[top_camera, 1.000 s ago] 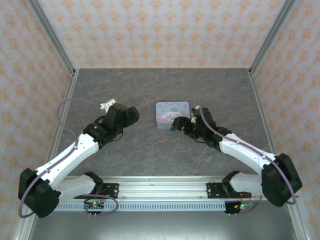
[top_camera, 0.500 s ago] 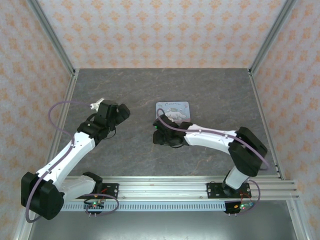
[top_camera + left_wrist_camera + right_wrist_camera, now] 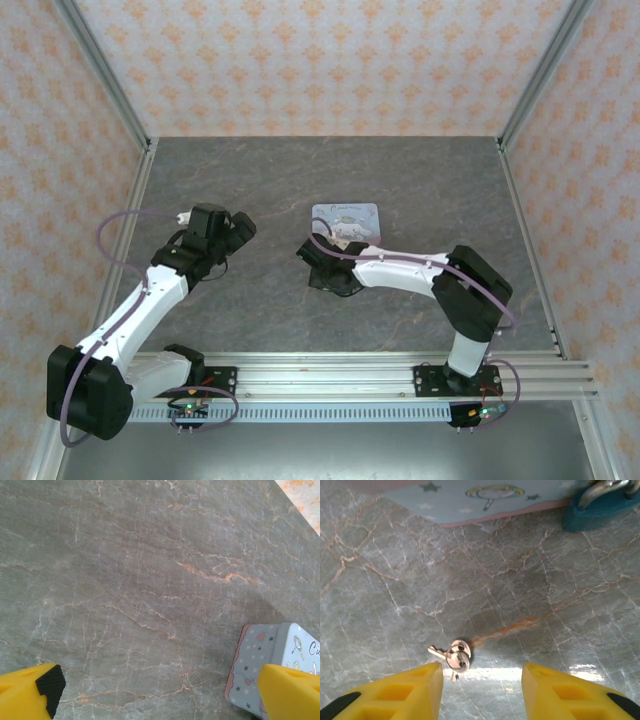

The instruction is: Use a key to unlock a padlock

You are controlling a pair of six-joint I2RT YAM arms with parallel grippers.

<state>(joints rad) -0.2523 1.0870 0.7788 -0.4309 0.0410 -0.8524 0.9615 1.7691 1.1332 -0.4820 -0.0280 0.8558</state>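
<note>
Keys [image 3: 454, 657] on marble bench [image 3: 545, 605] just ahead of released right pincer [image 3: 481, 675], teal padlock [image 3: 602, 507] just beside pastel tin [image 3: 485, 495], left pincer [image 3: 157, 685] released, empty

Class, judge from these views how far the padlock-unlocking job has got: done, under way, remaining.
Done: nothing yet; the key lies on the table, apart from the padlock by the tin. In hand: the right gripper, open, hovers over the key. Remaining: grasp it, insert it, turn. The left gripper is open and empty.
</note>
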